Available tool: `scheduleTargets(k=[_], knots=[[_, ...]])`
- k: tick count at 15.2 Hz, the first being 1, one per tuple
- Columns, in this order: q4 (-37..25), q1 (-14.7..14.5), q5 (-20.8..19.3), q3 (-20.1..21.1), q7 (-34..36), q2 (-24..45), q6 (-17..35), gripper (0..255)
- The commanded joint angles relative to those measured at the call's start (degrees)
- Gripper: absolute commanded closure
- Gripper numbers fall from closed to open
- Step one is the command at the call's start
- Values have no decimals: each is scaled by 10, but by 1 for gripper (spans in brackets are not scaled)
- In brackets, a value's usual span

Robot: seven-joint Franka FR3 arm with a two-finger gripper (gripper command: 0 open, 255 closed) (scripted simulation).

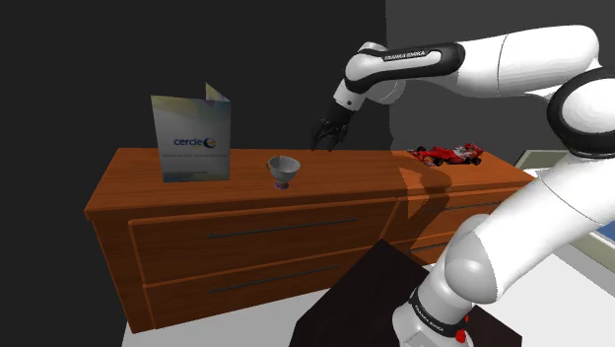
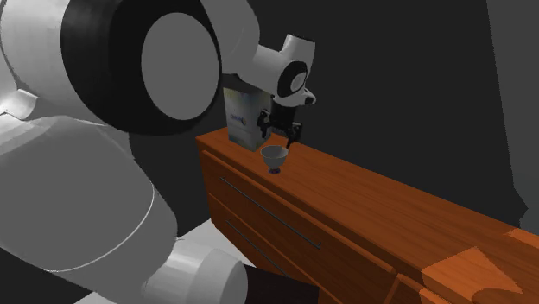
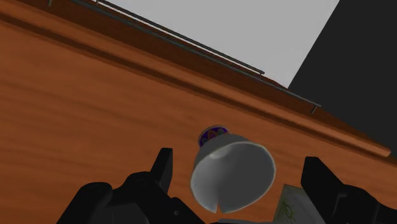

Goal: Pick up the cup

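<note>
Approach is being carried out: the claw [image 1: 328,136], spread open and empty, is being held above the cup [image 1: 284,171] standing on the counter [image 1: 177,195]. Lowering around the cup is being called for next.

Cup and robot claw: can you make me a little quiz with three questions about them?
1. True or false: the claw is holding the cup.
2. Pick one: in the shoulder view, what sits on the dresser far to the cup's right? A) a red toy car B) a banana C) a teapot
3. Fill the gap: in the shoulder view, the folded card stands to the cup's ____.

Key: 1 false, the open claw hangs above the cup without touching it; 2 A; 3 left.
</note>
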State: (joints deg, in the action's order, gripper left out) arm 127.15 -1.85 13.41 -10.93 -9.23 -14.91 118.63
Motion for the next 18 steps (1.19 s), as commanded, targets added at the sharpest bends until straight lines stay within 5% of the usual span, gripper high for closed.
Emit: scheduleTargets(k=[1,9,18], knots=[[-23,-5,25,-10,-25,49,18,0],[-146,-1,133,-24,-119,237,41,0],[-127,3,159,-17,-149,270,86,0]])
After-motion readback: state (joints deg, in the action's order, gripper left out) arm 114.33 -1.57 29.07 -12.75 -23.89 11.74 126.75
